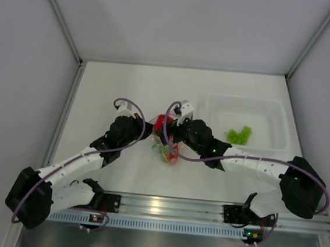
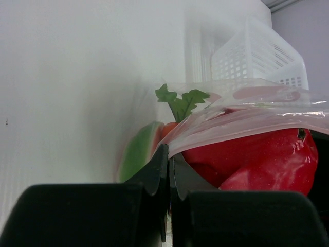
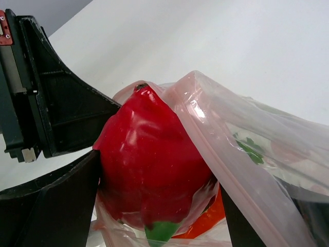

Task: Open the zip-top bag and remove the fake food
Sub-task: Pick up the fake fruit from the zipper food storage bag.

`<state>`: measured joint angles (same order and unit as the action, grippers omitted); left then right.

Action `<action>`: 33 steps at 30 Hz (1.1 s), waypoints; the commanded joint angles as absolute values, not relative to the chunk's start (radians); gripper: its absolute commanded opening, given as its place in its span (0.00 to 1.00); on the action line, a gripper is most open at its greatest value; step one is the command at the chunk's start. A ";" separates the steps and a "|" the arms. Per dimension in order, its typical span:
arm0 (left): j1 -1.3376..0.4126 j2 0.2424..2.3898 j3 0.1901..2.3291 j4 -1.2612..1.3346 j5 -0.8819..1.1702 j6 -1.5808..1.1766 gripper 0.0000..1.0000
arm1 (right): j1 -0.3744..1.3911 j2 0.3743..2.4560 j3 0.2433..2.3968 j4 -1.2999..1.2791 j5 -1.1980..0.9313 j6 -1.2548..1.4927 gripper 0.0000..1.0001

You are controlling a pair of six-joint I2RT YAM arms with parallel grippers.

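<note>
The zip-top bag (image 1: 167,150) lies mid-table, its mouth open. My left gripper (image 2: 168,154) is shut on the bag's edge at the pinkish zip strip (image 2: 247,121); it shows in the top view (image 1: 148,129) left of the bag. My right gripper (image 3: 158,172) is shut on the red dragon fruit (image 3: 149,159), one finger (image 3: 51,200) on each side, at the bag's mouth (image 1: 163,122). Bag film still wraps the fruit's lower part and green tip (image 3: 162,231). An orange piece (image 3: 205,218), a melon slice (image 2: 139,152) and a green leafy piece (image 2: 181,102) are inside the bag.
A white slotted basket (image 1: 213,105) stands right of the bag, with green leafy pieces (image 1: 240,135) in it; it also shows in the left wrist view (image 2: 257,54). White walls enclose the table at the back and sides. The left gripper's body (image 3: 46,103) is close beside the right gripper.
</note>
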<state>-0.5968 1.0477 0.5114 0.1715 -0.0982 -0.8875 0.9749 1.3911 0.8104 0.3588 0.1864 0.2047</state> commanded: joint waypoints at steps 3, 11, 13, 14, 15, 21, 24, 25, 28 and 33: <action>-0.629 1.111 0.517 0.132 0.146 -0.879 0.00 | 0.995 1.347 0.957 0.653 0.307 0.306 0.00; -0.738 1.069 0.540 0.133 0.107 -0.882 0.00 | 1.003 1.494 1.106 0.525 0.206 0.222 0.00; -0.738 1.054 0.538 0.129 0.039 -0.871 0.00 | 1.005 1.508 1.115 0.519 0.059 0.222 0.00; -0.736 1.042 0.546 0.105 0.013 -0.871 0.00 | 1.011 1.514 1.112 0.532 0.007 0.191 0.00; -0.735 1.037 0.551 0.091 -0.055 -0.873 0.00 | 1.017 1.514 1.108 0.526 -0.065 0.166 0.00; -0.732 0.967 0.549 0.057 -0.196 -0.877 0.00 | 1.088 1.502 1.085 0.390 -0.022 0.083 0.00; -0.730 0.917 0.540 0.051 -0.247 -0.885 0.00 | 1.088 1.517 1.071 0.310 -0.006 0.097 0.00; -0.730 0.910 0.541 0.045 -0.262 -0.884 0.00 | 1.085 1.534 1.087 0.232 -0.006 0.101 0.00; -0.730 0.904 0.548 0.006 -0.279 -0.888 0.00 | 1.074 1.597 1.181 0.051 -0.005 0.135 0.00; -0.730 0.896 0.513 0.061 -0.267 -0.856 0.00 | 1.062 1.611 1.166 0.039 -0.078 0.179 0.02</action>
<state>-0.7021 0.9264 0.5121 -0.1364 -0.3592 -0.8505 1.0332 1.6096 1.1542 -0.0093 0.0948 0.0994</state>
